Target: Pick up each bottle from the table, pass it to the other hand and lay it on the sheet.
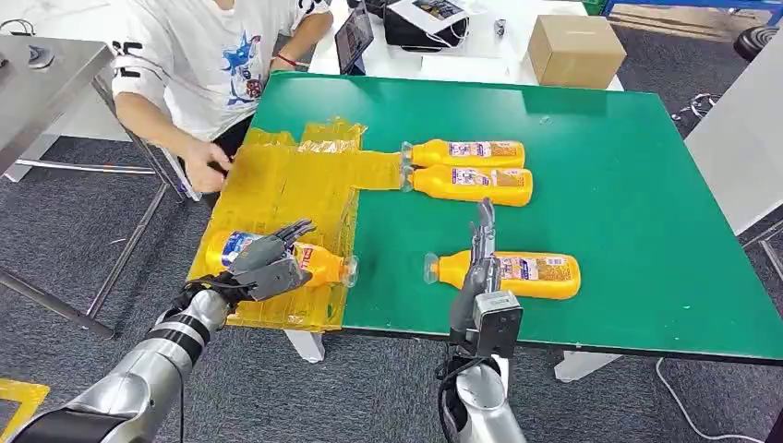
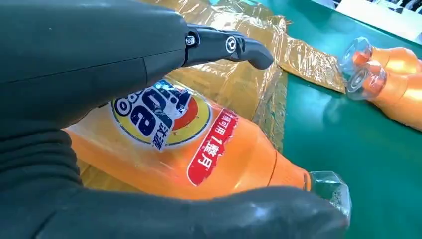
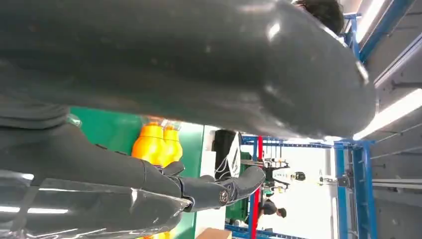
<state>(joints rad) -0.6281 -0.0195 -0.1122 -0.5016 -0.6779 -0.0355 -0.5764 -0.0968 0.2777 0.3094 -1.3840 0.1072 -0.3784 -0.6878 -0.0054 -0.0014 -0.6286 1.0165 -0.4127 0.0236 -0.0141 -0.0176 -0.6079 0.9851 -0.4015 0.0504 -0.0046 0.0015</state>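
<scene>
One bottle (image 1: 277, 256) on the sheet (image 1: 277, 185) under the open left robot hand (image 1: 270, 263); right robot hand (image 1: 480, 254) spread, empty.

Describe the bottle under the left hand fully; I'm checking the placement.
The bottle is orange plastic with a clear cap and a round blue, yellow and red label beside a red strip of print. It lies on its side on the yellow sheet, its cap reaching the sheet's edge over the green table. The left hand lies over its middle, fingers open.
</scene>
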